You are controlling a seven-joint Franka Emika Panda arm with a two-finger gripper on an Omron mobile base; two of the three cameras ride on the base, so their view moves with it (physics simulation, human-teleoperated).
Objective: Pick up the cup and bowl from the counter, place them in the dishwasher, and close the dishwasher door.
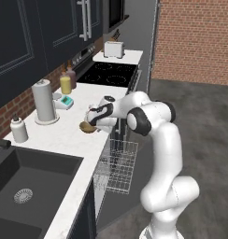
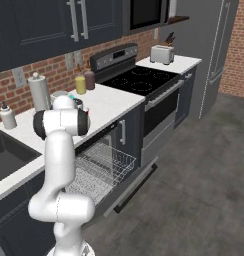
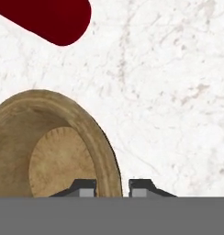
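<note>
In the hand view the bowl (image 3: pixel 49 151) is cut off at the left and bottom edges, and the cup (image 3: pixel 54 18) shows as a dark red shape running off the top left corner, so its rim and inside cannot be seen. In the left base view the hand covers only the right edge of the bowl (image 1: pixel 88 126); the rest shows at the left of and below the hand, near the front edge of the counter (image 1: pixel 64 135). In the right base view the arm's elbow hides the bowl, and the cup cannot be made out behind it.

The gripper (image 3: pixel 112 186) points down at the counter (image 3: pixel 169 92). Its two fingertips (image 3: pixel 86 187) stand close together, one on each side of the bowl's right rim, with the rim wall in the narrow gap between them. They appear to pinch the rim, though the contact itself lies at the very bottom of the view and is hard to confirm.

The dishwasher door (image 2: pixel 129 192) hangs open, with the white rack (image 2: pixel 101 167) pulled out over it, below the counter's edge.
</note>
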